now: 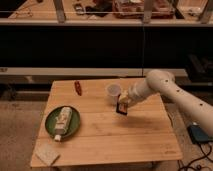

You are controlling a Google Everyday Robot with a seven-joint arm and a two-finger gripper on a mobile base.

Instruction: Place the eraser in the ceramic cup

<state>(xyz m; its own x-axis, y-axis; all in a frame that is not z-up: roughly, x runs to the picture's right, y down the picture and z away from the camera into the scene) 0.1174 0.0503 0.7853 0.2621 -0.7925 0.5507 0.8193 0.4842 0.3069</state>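
Note:
The eraser (121, 109), a small dark block with a reddish label, hangs in my gripper (123, 103) a little above the wooden table (105, 142). The gripper is shut on it, and the white arm (170, 92) reaches in from the right. The ceramic cup (113, 92), whitish and without a handle, stands upright on the table just to the left of the gripper and slightly behind it. The eraser is beside the cup's lower right side, outside it.
A small red oblong item (78, 87) lies at the table's back left. A green plate (50, 125) with a tube-like bottle (62, 121) on it sits at the left. A pale beige pad (46, 154) lies at the front left corner. Dark shelving stands behind the table.

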